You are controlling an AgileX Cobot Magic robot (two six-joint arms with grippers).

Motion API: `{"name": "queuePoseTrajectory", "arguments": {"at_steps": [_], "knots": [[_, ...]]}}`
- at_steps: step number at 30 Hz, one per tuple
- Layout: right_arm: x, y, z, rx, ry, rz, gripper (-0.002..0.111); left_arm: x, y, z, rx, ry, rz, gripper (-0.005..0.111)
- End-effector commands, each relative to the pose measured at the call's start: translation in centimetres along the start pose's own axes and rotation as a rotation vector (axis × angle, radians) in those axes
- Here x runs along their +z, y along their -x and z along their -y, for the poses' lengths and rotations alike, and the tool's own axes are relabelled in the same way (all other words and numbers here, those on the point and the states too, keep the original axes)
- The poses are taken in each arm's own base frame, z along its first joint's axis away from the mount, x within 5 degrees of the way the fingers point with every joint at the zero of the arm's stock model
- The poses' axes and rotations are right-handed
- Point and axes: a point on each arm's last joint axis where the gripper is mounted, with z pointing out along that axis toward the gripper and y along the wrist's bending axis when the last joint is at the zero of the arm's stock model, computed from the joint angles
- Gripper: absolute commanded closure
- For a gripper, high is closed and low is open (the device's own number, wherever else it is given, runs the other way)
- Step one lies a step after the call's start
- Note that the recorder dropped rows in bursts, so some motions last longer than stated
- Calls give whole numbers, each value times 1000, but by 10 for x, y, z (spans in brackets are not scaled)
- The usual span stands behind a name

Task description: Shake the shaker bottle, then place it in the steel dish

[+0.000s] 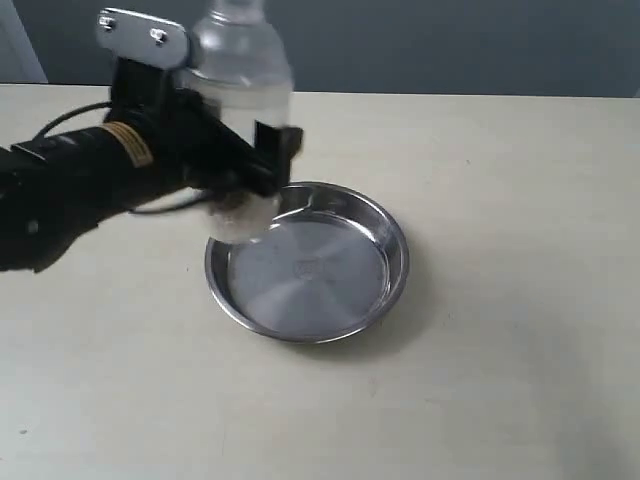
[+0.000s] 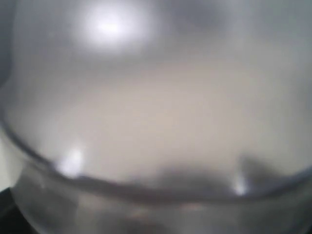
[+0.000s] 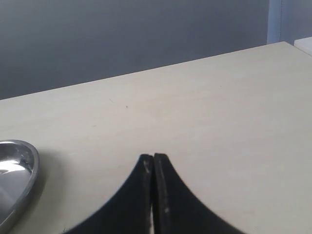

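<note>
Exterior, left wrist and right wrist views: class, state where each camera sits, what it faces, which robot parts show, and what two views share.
Exterior view: off the arms, raised, looking down on the table; shows the left arm and left end effector holding the shaker bottle by the steel dish.
Left wrist view: on the left wrist, close against the shaker bottle's blurred wall; no robot part clear.
Right wrist view: on the right wrist, low, facing across the table to a dark wall; shut right end effector shows.
Shared: exterior and right wrist views both show the steel dish.
</note>
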Motion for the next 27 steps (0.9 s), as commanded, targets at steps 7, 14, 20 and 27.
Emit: {"name": "queuePoseTrajectory", "arguments": {"at_steps": [7, 14, 20, 27], "knots": [[0, 0, 0, -1, 3, 13, 109, -7, 8, 26, 230, -140, 75, 106], [0, 0, 0, -2, 4, 12, 109, -8, -2, 30, 260, -157, 15, 106], [0, 0, 0, -1, 5, 12, 109, -8, 2, 10, 74, -11, 59, 106], [0, 0, 0, -1, 5, 12, 109, -9, -4, 10, 112, -35, 34, 106]]}}
